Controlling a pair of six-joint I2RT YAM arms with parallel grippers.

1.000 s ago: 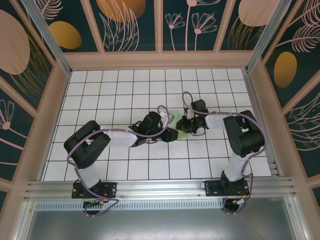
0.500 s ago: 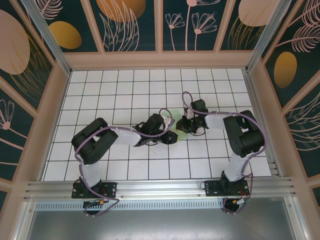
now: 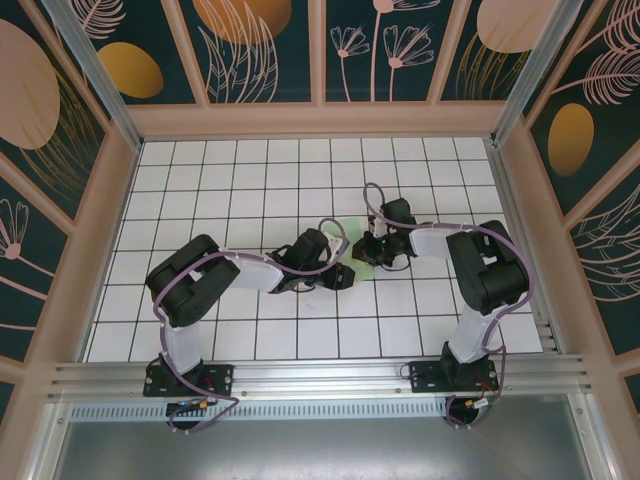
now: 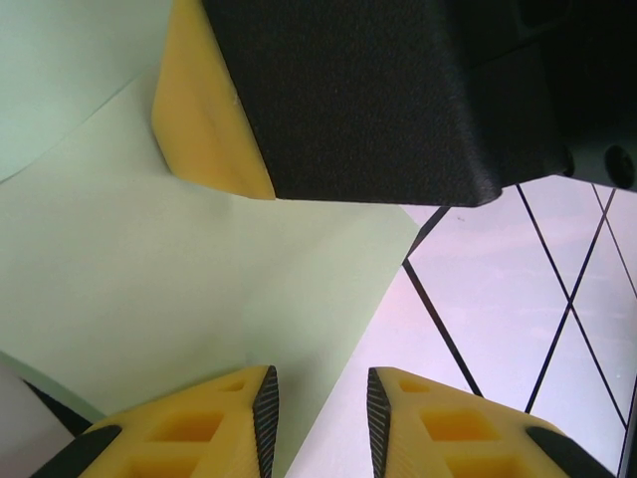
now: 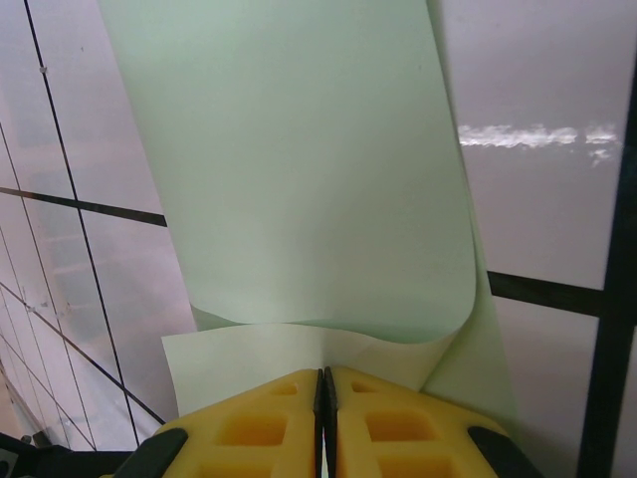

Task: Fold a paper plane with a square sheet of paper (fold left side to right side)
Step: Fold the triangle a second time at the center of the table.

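Patience is what this fold asks from me. The square sheet of paper [image 5: 299, 179] lies on the counter [image 3: 250, 180] near its middle, between my two arms. One side of it is lifted and curls over in a soft roll, which is not yet a crease. My right jaws are closed tight on an edge of the sheet, just where it curls. My left jaws stand a little apart with nothing between them, low over the flat part of the sheet and close beside the right jaws. I think the good way is to lay the curled side over until edge meets edge exactly. The left should press the flat part down so the sheet cannot slide, and only then I flatten the roll.
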